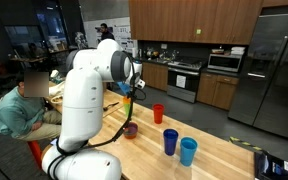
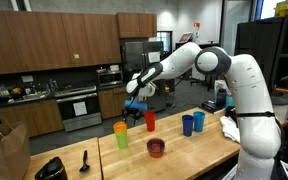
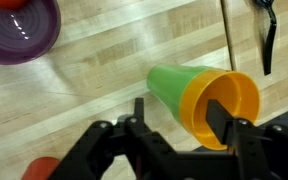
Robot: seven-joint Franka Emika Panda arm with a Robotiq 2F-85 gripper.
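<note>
An orange cup [image 3: 234, 100] sits nested in a green cup [image 3: 169, 80] on the wooden table [image 3: 104, 80]. My gripper [image 3: 179, 112] hangs over the stack, jaws apart. One finger [image 3: 220, 115] is above the orange cup's mouth, the other finger [image 3: 139, 112] stands outside with a gap to the wall. In both exterior views the gripper [image 2: 134, 104] [image 1: 127, 92] hovers just above the cup stack [image 2: 121, 134]. Nothing is gripped.
A purple bowl [image 3: 24, 30] [image 2: 156, 148] lies near the stack, a red cup [image 2: 150, 121] [image 1: 158, 113] behind it. Two blue cups [image 2: 188, 124] [image 1: 188, 151] stand further along. A black utensil [image 3: 267, 35] lies by the table edge. A person [image 1: 19, 105] sits at the table's end.
</note>
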